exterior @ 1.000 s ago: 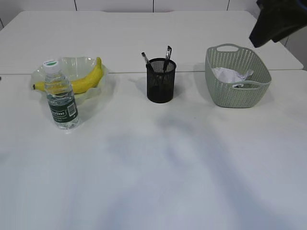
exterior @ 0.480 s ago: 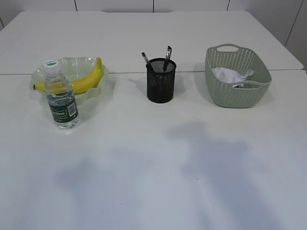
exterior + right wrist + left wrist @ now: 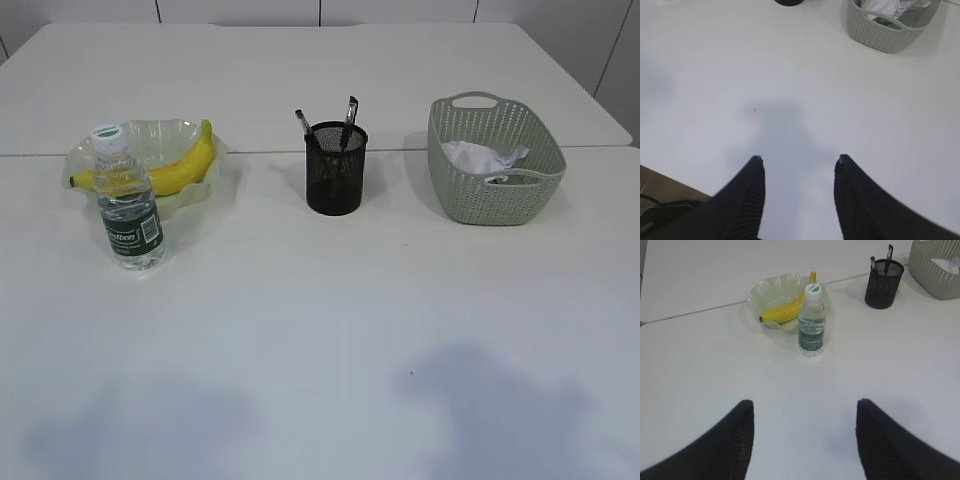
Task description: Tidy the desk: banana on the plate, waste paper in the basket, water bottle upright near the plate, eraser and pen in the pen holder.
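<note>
The banana (image 3: pixel 170 170) (image 3: pixel 785 311) lies in the pale green plate (image 3: pixel 150 135) (image 3: pixel 762 290) at the left of the desk (image 3: pixel 330 300). The water bottle (image 3: pixel 128 205) (image 3: pixel 812 326) stands upright just in front of the plate. Two pens (image 3: pixel 349 113) (image 3: pixel 888 252) stick out of the black mesh pen holder (image 3: pixel 335 170) (image 3: pixel 883 284). The eraser is hidden. White waste paper (image 3: pixel 478 157) (image 3: pixel 885 7) sits in the green basket (image 3: pixel 495 195) (image 3: pixel 880 32). My left gripper (image 3: pixel 803 404) and right gripper (image 3: pixel 799 161) both hover open and empty above bare desk, out of the exterior view.
A seam (image 3: pixel 270 152) runs across the desk behind the objects. The near desk edge with floor below shows at the lower left of the right wrist view (image 3: pixel 660 182). Arm shadows (image 3: pixel 490 390) fall on the front of the desk.
The dark arm at the top right of the exterior view a second ago has left the frame. The arm shadows on the desk have slid toward the front edge.
</note>
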Robot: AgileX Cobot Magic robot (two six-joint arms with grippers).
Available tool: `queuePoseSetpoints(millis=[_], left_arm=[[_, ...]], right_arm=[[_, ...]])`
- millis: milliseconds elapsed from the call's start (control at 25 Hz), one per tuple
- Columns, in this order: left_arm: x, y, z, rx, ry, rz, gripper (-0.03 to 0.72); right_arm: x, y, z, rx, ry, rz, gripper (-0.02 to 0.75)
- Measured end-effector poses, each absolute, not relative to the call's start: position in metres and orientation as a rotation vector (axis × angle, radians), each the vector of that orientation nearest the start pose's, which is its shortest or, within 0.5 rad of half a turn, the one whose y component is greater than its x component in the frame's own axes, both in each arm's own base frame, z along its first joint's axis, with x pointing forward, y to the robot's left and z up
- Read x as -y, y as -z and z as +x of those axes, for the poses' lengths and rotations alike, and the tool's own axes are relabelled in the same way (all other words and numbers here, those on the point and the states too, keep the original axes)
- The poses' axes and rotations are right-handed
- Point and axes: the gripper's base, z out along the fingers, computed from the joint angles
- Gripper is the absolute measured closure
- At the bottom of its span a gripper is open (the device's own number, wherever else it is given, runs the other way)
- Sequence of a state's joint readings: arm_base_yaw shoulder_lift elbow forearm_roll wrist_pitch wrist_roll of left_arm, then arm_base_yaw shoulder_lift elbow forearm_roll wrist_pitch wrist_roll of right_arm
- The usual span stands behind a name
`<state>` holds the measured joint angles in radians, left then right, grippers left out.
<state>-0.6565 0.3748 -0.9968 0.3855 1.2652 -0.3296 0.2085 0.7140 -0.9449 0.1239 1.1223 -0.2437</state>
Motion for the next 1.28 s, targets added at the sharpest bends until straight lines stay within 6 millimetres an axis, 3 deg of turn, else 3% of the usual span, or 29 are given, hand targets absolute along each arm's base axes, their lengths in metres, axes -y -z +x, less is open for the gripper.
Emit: queuePoseSetpoints(millis=[280, 560, 760, 1040, 1280], left_arm=[[-0.038, -0.383, 0.002, -2.012, 0.181, 0.254, 0.230], [-0.029, -0.338, 0.001, -2.089, 0.240, 0.313, 0.244], [-0.024, -0.311, 0.000, -2.039, 0.320, 0.333, 0.266], [-0.020, -0.286, 0.002, -2.049, 0.332, 0.353, 0.272], [-0.015, -0.282, 0.000, -2.063, 0.364, 0.427, 0.272]], right_arm=[[-0.023, -0.353, 0.056, -2.220, -0.154, -0.507, 0.396], [-0.019, -0.324, 0.022, -2.145, -0.195, -0.501, 0.398], [-0.019, -0.301, -0.001, -2.083, -0.247, -0.516, 0.399], [-0.017, -0.277, -0.016, -2.037, -0.253, -0.521, 0.400], [-0.016, -0.275, -0.017, -2.037, -0.250, -0.522, 0.400]])
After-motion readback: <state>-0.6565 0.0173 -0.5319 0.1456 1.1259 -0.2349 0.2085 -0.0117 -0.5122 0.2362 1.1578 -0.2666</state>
